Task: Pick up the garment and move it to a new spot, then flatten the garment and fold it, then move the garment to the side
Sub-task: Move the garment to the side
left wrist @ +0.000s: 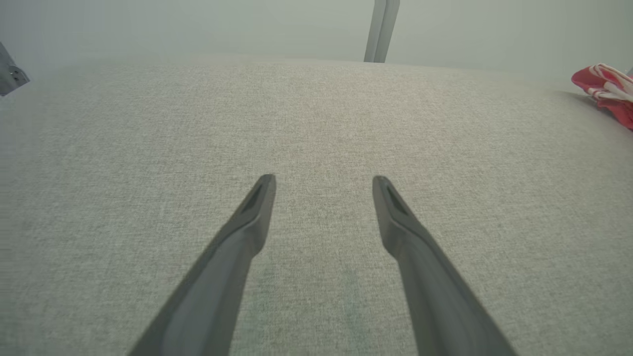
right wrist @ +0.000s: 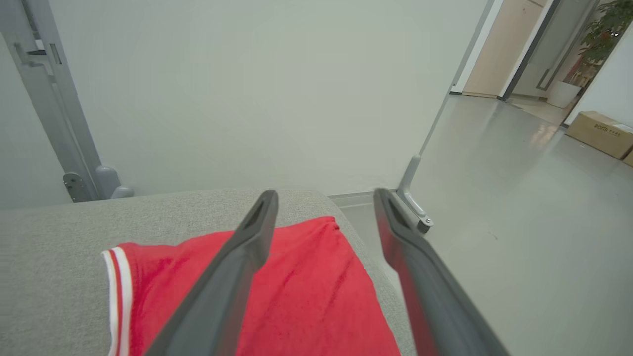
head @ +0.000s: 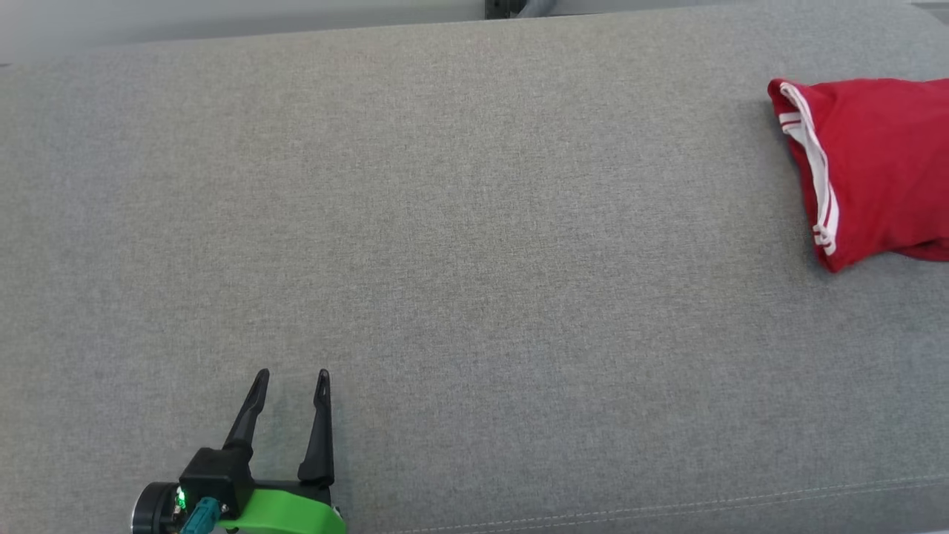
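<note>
The garment (head: 875, 167) is red with white trim stripes and lies folded at the right end of the grey upholstered surface (head: 474, 259). The left wrist view catches a corner of the garment (left wrist: 606, 91) far to the right. My left gripper (head: 291, 382) rests open over bare fabric near the front left, far from the garment; its fingers (left wrist: 257, 207) hold nothing. My right gripper (right wrist: 324, 198) hovers open above the garment (right wrist: 306, 291), near the surface's right edge, with nothing between its fingers.
The upholstered surface ends just right of the garment, with bare floor (right wrist: 519, 207) beyond. A grey metal post (right wrist: 49, 99) stands behind the surface, another (left wrist: 381, 29) at its far edge. A cardboard box (right wrist: 598, 133) sits across the room.
</note>
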